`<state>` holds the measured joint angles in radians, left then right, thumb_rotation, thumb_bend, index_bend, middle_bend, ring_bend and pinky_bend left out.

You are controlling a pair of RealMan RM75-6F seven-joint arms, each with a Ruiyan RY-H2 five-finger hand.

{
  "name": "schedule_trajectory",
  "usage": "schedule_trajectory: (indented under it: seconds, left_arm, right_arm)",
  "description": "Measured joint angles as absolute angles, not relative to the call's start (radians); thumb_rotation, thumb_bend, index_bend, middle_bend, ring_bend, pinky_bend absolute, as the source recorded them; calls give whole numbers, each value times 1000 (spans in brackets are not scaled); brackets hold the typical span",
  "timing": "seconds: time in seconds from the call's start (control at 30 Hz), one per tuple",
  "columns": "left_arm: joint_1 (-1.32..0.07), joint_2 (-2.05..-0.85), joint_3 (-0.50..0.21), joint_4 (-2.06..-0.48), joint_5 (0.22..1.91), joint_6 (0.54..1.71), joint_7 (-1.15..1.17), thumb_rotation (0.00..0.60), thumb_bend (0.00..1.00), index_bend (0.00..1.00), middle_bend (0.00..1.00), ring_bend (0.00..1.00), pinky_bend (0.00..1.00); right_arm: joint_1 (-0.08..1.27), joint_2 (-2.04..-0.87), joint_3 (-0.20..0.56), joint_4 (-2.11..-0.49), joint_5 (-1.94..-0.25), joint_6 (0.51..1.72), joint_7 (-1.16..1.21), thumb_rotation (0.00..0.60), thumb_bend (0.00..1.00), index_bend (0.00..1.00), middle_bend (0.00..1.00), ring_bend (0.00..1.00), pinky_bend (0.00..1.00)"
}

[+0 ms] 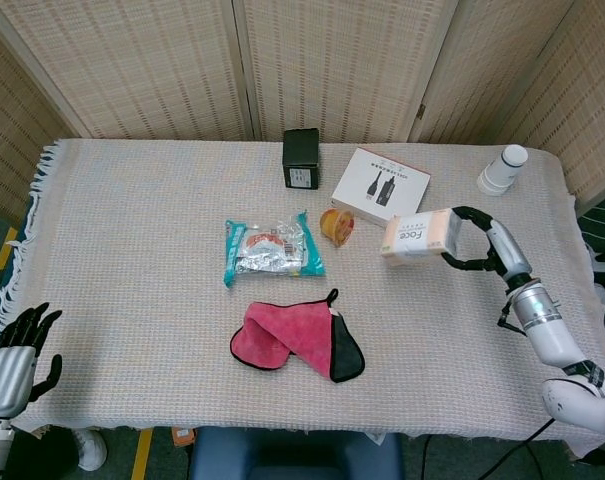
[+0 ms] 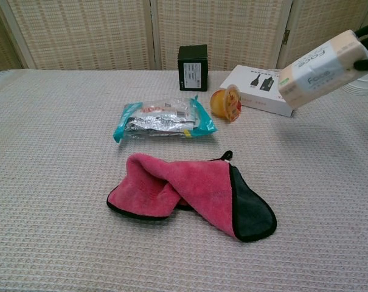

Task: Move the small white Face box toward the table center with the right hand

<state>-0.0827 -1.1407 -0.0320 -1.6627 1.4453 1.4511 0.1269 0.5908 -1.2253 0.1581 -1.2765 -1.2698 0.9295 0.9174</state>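
One carry step is in hand: the right hand (image 1: 482,240) grasps the Face box (image 1: 418,237) aloft, tilted, near the flat white box (image 1: 382,189) (left hand (image 1: 12,360) empty, fingers apart), so lowering it centreward comes next

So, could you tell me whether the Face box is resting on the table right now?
No, the right hand holds the Face box tilted in the air.

Head view looks down from high; chest view sits low, nearer, sharing the pink cloth (image 1: 297,340).

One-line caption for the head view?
Right hand holds the Face box lifted beside the flat white box.
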Motion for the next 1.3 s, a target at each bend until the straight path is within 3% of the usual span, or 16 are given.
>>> schedule_trajectory:
  seconds: [0.3, 0.63, 1.1, 1.3]
  left_arm:
    - [-87, -1143, -33, -1657, 1438, 1440, 128, 600, 513, 120, 0, 0, 127]
    - [-89, -1143, -34, -1654, 1433, 1435, 124, 600, 514, 120, 0, 0, 127]
    - [-88, -1146, -30, -1657, 1439, 1438, 133, 600, 512, 120, 0, 0, 127]
    - [-87, -1146, -29, -1659, 1441, 1441, 136, 600, 513, 120, 0, 0, 127]
  right_arm:
    - [575, -1436, 102, -899, -1515, 955, 1299, 600, 562, 486, 474, 240, 0]
    - [599, -1561, 36, -700, -1577, 965, 1379, 600, 563, 486, 474, 240, 0]
    - [621, -1537, -14, -715, -1589, 898, 1268, 600, 560, 457, 474, 234, 0]
    - [629, -1495, -5, -791, -1550, 841, 1119, 600, 405, 366, 441, 178, 0]
